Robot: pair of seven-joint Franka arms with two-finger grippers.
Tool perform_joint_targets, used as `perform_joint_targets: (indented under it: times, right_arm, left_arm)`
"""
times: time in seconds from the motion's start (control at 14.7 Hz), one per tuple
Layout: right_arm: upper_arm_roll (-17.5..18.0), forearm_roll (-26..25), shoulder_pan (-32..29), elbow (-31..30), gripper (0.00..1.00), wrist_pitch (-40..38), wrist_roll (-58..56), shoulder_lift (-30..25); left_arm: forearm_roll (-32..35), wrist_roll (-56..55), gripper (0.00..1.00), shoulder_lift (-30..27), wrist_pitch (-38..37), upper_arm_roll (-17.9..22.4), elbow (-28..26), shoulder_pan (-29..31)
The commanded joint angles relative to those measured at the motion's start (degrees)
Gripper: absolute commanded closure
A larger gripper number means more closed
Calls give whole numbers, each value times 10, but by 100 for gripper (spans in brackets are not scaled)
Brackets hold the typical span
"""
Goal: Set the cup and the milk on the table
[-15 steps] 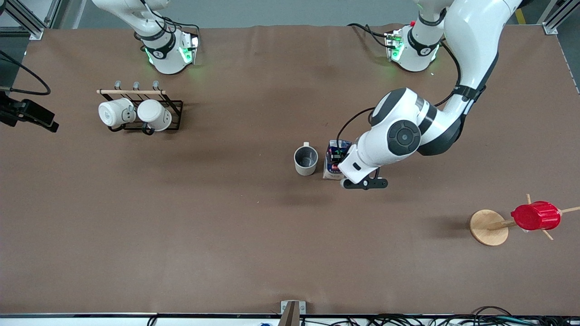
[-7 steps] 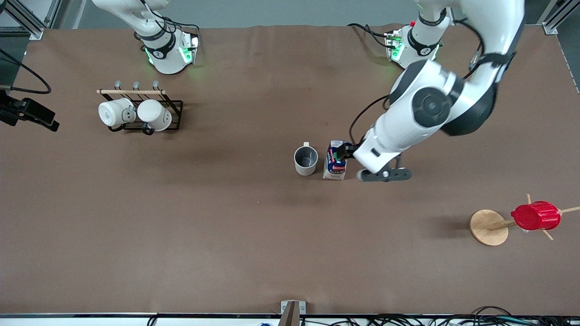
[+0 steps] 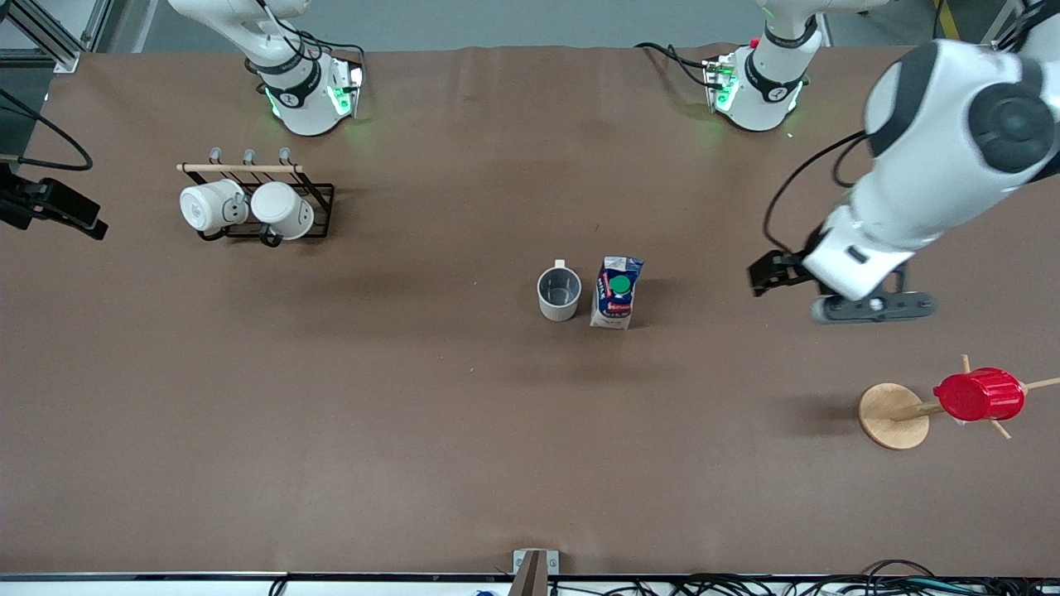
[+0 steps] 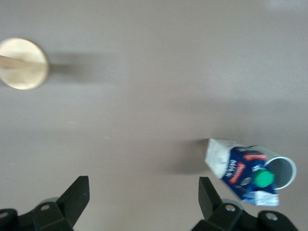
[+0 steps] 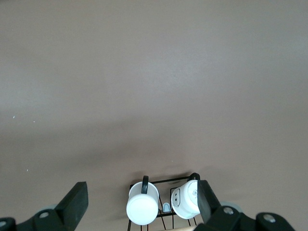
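Observation:
The light-grey cup [image 3: 559, 291] stands upright near the middle of the brown table [image 3: 414, 430]. The blue and white milk [image 3: 615, 292], with its green cap, stands right beside the cup on the side toward the left arm's end. In the left wrist view the milk [image 4: 238, 168] hides part of the cup [image 4: 285, 169]. My left gripper [image 3: 768, 271] is open and empty in the air over bare table, well away from the milk toward the left arm's end; its own view [image 4: 143, 190] shows only tabletop between the fingers. My right gripper [image 5: 140, 192] is open, empty and waits high up.
A black wire rack [image 3: 319, 199] holding two white mugs [image 3: 214, 205] stands toward the right arm's end; the mugs [image 5: 142, 207] also show in the right wrist view. A red ribbed cup [image 3: 979, 395] hangs on a wooden peg stand [image 3: 890, 415] toward the left arm's end.
My left gripper has let go of the milk and drawn away toward the left arm's end, rising. The milk stays standing beside the cup. The right arm has not moved.

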Motion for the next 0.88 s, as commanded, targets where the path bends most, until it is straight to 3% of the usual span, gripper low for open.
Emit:
perform_joint_targets:
  times: [0.0, 0.41, 0.81]
  right_arm:
    - [4, 10, -6, -17, 0, 4, 0, -19]
    - [4, 10, -5, -17, 0, 9, 0, -18]
    - [0, 10, -9, -16, 0, 2, 1, -19]
  left_arm:
    - [-5, 55, 0, -58, -23, 44, -15, -2]
    - [-18, 127, 0, -123, -107, 117, -11, -2]
    - [-12, 125, 1, -103, -119, 111, 34, -5]
